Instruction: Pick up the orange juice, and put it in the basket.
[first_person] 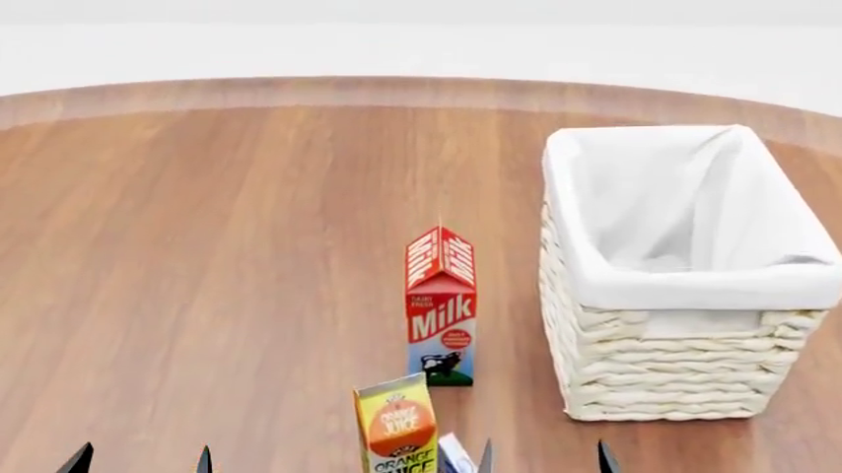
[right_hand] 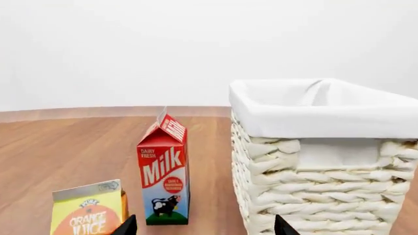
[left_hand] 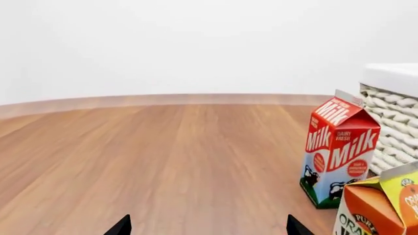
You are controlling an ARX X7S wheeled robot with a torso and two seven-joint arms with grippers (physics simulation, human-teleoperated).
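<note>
Spreading across every view, the brown wood-plank tabletop carries everything else. On its right side, seen from the head camera, stands the large rectangular white woven wicker basket, a white cloth liner folded over its rim and nothing showing inside it. Just left of the basket, with a strip of bare wood between them, stands the upright red, white and blue gable-top milk carton, "Milk" printed on its face and a cow picture near its base. Nearer the robot and slightly left of the milk carton stands the tall yellow-orange gable-top orange juice carton, upright on the table and apart from both the milk carton and the basket; its lower part is cut off by the frame edge. A small white and blue object peeks out just beside it, too cropped to identify. The right gripper shows only two dark fingertips set apart, spread wide with nothing between them, just right of the orange juice. The left gripper likewise shows spread dark tips over bare wood, well left of the cartons, holding nothing.
</note>
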